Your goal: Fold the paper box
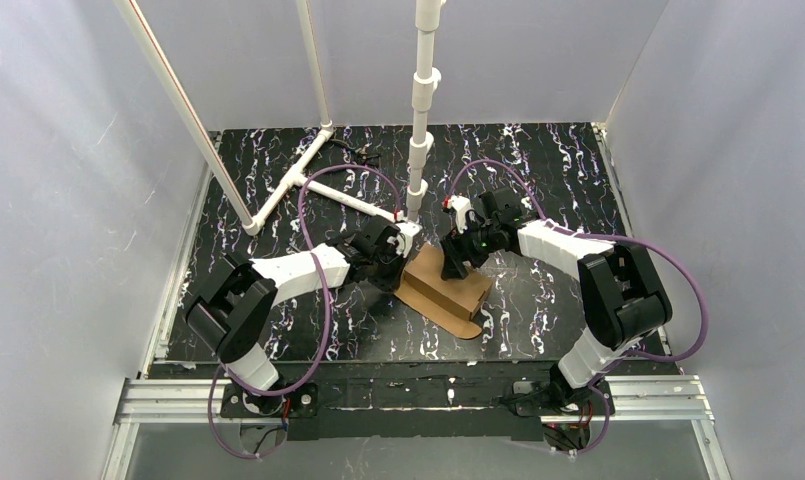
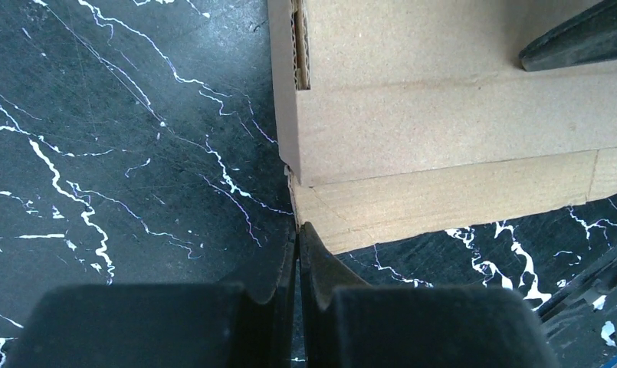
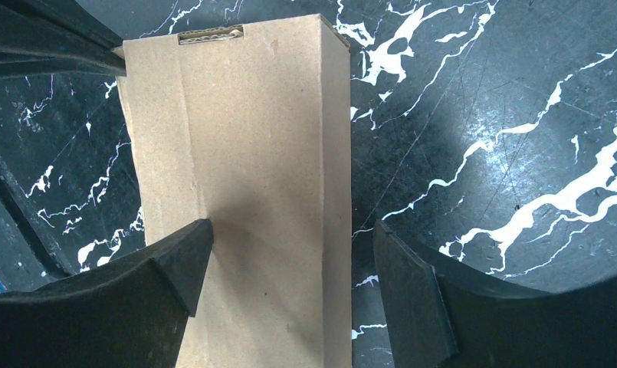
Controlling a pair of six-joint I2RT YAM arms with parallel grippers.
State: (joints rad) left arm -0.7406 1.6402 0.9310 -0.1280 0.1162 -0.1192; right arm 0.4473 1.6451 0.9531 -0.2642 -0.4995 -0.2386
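From above: a black table [image 1: 538,170] veined in white like marble is filling the floor of a booth, with pale grey walls [image 1: 68,200] closing it in on three sides. Three white plastic poles [image 1: 419,110] are rising from a pipe frame at the far side, and an aluminium rail [image 1: 408,400] is running along the near edge. Two white-and-black robot arms are reaching inward, each trailing one purple cable [image 1: 313,200]. One plain brown corrugated cardboard box [image 1: 443,288] is lying at the table's centre, between the two grippers, with a flat flap spreading towards the near side. The left gripper [image 1: 402,247] is sitting at its left end and the right gripper [image 1: 459,260] is hovering over its far part.

From the left wrist: the left gripper's [image 2: 298,230] black fingers are pressing tight together with the thin cardboard edge between them, their tips meeting the corner of the box [image 2: 443,130] where the lower flap joins the wall (fluted edges are showing at the top corner). One finger of the other gripper [image 2: 581,34] is lying across the cardboard.

From the right wrist: the right gripper [image 3: 290,230] is standing spread wide, gripping nothing; one finger is lying over the top of the box [image 3: 251,130] and the other is hanging just beyond its side, over bare table [image 3: 504,115]. The left gripper's [image 3: 44,38] dark tip is touching the far corner.
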